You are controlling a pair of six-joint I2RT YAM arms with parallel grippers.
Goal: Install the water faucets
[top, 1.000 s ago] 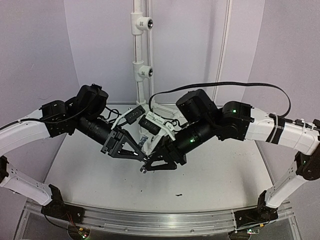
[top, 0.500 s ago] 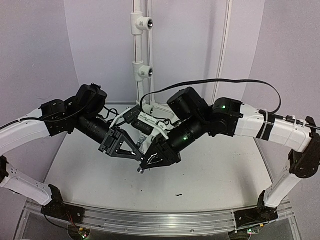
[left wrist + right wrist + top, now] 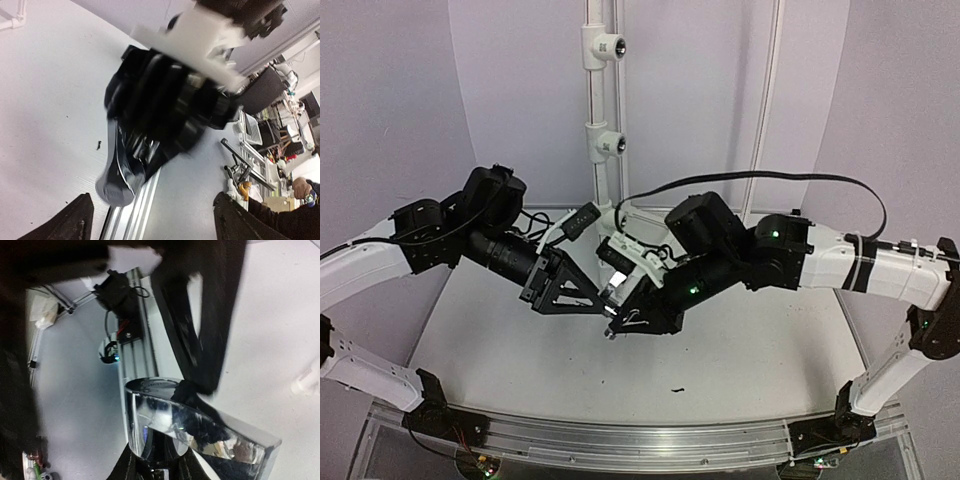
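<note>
One water faucet (image 3: 614, 300), small and shiny chrome, hangs above the middle of the table where the two grippers meet. My right gripper (image 3: 623, 318) is shut on it. In the right wrist view the chrome body (image 3: 165, 415) fills the space between my right gripper's (image 3: 159, 466) dark fingers. My left gripper (image 3: 596, 304) stands just to the left of it, open. In the left wrist view its fingertips (image 3: 75, 220) are wide apart with nothing between them, and the faucet (image 3: 119, 175) shows ahead under the right gripper's black body.
A white upright pipe stands at the back centre with two tee fittings, the upper (image 3: 601, 47) and the lower (image 3: 604, 140). An aluminium rail (image 3: 640, 440) runs along the near edge. A dark speck (image 3: 677, 388) lies on the white table (image 3: 760, 350).
My right gripper closed on the faucet, then my left gripper opened and let go of it. The left arm has drawn back slightly to the left.
</note>
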